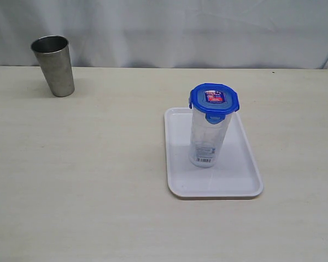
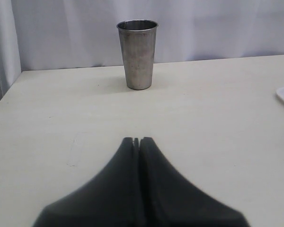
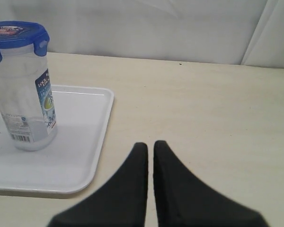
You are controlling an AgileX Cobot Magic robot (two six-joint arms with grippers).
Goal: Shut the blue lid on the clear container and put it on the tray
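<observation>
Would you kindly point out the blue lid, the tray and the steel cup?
blue lid (image 1: 214,97): exterior view, on its top centre sticker.
tray (image 1: 239,164): exterior view, bare floor near its right rim.
steel cup (image 2: 138,56): left wrist view, middle of its side wall.

Lighting is bright, even and diffuse in all three views. Shadows are faint and soft-edged at the base of the steel cup (image 1: 53,65) and the clear container (image 1: 205,139). The left gripper (image 2: 137,140) and right gripper (image 3: 150,144) appear dark and out of focus. The exterior view is slightly soft.
</observation>
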